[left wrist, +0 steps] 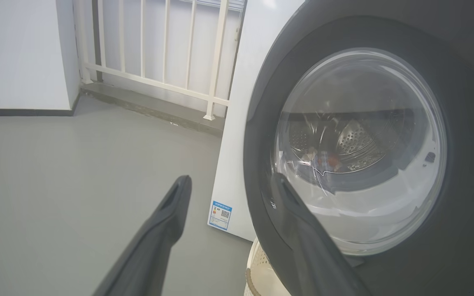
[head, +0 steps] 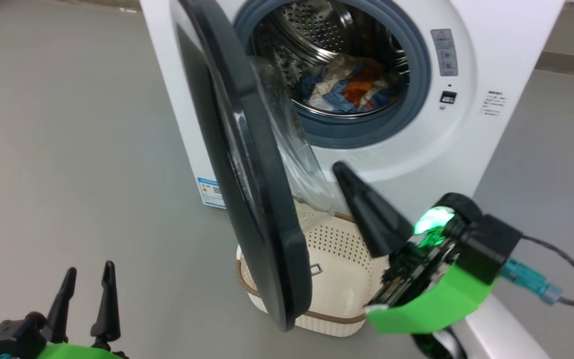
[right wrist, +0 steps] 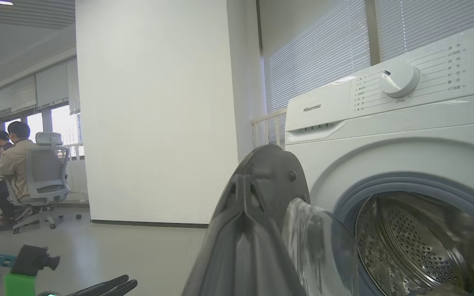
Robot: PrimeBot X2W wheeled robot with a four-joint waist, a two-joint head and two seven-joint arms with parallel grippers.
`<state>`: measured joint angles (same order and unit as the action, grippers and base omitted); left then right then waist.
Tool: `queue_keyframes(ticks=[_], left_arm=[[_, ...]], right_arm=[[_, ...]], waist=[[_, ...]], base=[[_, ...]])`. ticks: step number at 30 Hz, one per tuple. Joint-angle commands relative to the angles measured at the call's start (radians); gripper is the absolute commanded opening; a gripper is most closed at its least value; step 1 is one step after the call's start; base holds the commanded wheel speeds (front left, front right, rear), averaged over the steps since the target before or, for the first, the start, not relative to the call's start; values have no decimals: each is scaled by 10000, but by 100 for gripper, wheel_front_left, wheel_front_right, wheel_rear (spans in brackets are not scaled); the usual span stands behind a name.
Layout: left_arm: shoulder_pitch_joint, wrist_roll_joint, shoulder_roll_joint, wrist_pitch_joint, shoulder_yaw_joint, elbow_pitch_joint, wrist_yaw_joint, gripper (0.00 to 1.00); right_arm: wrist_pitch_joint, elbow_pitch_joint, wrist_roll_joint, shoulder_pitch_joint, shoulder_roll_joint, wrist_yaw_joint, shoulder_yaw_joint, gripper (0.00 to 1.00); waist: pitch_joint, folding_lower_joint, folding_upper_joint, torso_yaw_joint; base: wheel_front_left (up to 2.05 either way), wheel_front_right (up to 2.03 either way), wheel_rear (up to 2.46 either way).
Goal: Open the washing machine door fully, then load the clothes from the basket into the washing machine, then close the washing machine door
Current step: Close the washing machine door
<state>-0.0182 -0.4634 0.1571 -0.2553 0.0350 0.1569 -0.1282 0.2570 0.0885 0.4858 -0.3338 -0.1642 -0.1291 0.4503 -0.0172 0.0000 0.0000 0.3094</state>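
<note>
— Black-fingered right gripper (head: 341, 170)?
— Pinched shut on nothing, just beside the glass bowl of the round glossy black door (head: 267, 199). Left gripper (head: 89, 269) is spread wide, low over the grey floor (head: 68, 124).
— Clothes?
— Blue, orange and cream clothes (head: 347, 87) lie inside the white washing machine (head: 471, 124). The cream perforated basket (head: 339, 249) sits on the floor under the half-open door.

Round glossy black door (head: 262, 199) with bulging glass hangs half open on the white front-loading washing machine (head: 466, 139); blue, orange and cream clothes (head: 352, 87) lie in its drum; cream perforated plastic basket (head: 337, 259) sits on the floor beneath the door.
</note>
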Motion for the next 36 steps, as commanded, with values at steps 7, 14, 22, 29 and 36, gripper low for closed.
queue_keyframes(ticks=[7,14,22,29,36], left_arm=[[-177,-74,209,-65,-193,-157,-25,100],[-245,-76,165,-65,-99,-104,-25,100],[-216,-125,108,-65,-6,-61,-25,100],[-222,-159,107,-65,-34,-69,-25,100],[-214,-154,106,-65,-99,-91,-25,100]], right_arm=[[48,736,92,-450,223,-16,1427,0],[48,-317,331,-647,-23,-16,2978,0],[48,-2264,1228,-884,58,-16,4073,0],[48,-3393,1319,-1253,24,-16,4221,0],[48,-4144,1106,-1321,-81,-16,3806,0]], waist=[[-62,0,0,408],[-80,0,0,621],[-66,0,0,877],[36,0,0,982],[150,0,0,924]], base=[[0,0,0],[0,0,0],[0,0,0],[0,0,0],[0,0,0]])
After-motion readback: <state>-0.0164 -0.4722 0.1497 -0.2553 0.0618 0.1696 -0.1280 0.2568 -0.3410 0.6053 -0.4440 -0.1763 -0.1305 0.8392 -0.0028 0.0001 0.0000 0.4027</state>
